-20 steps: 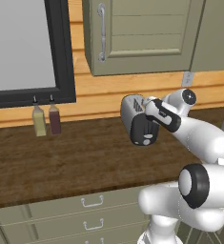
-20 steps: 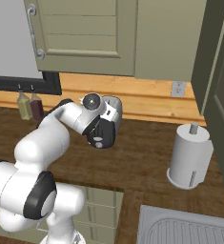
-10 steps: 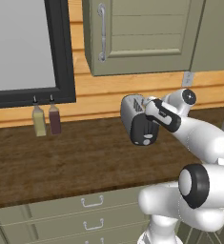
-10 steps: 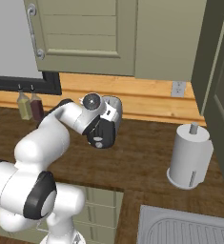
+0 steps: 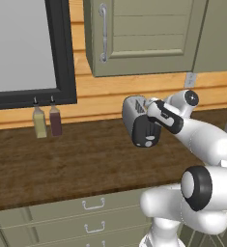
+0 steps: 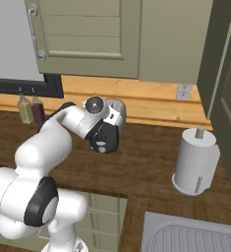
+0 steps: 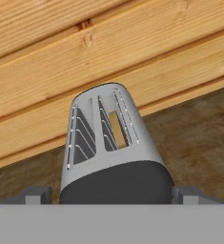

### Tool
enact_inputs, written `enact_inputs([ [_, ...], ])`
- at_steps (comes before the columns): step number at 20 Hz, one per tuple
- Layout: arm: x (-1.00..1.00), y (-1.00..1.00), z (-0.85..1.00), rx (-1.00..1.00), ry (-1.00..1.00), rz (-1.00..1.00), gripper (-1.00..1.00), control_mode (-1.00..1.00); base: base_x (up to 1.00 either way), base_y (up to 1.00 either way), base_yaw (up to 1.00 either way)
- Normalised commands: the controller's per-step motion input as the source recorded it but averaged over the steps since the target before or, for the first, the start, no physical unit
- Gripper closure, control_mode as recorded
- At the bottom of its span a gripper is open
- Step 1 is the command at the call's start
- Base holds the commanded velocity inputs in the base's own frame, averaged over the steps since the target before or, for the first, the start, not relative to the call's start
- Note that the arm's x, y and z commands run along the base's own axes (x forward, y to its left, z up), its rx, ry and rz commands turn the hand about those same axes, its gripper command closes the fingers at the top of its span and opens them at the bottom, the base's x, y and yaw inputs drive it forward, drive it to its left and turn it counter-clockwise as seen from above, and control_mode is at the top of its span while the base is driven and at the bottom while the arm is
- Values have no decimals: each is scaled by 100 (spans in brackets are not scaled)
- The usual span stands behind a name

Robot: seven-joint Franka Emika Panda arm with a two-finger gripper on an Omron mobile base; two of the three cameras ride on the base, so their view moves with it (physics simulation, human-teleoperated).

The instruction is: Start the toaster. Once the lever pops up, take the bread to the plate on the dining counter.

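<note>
The silver-grey toaster (image 5: 132, 109) (image 6: 118, 111) (image 7: 106, 143) stands on the wooden counter against the plank wall, with its black end panel facing me. A tan strip of the bread (image 7: 116, 125) shows inside one top slot. My gripper (image 5: 146, 121) (image 6: 106, 132) (image 7: 112, 193) hangs at that black end and is open. One fingertip (image 7: 35, 193) stands at each side of the panel, holding nothing. The plate and the dining counter are out of view.
Two bottles (image 5: 47, 121) (image 6: 30, 109) stand at the wall to the left under a dark-framed window (image 5: 62, 53). A paper towel roll (image 6: 195, 162) stands to the right and a sink drainboard (image 6: 195, 236) lies in front of it. A wall cabinet (image 5: 139, 38) hangs above the toaster.
</note>
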Motion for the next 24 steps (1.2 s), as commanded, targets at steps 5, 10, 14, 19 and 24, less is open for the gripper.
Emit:
enact_inputs([
  [5,0,0,0,0,0,0,-100,-100,0,0,0],
  [10,0,0,0,0,0,0,-100,-100,0,0,0],
  [14,0,0,0,0,0,0,-100,-100,0,0,0],
  [19,0,0,0,0,0,0,-100,-100,0,0,0],
  [24,0,0,0,0,0,0,-100,-100,0,0,0],
])
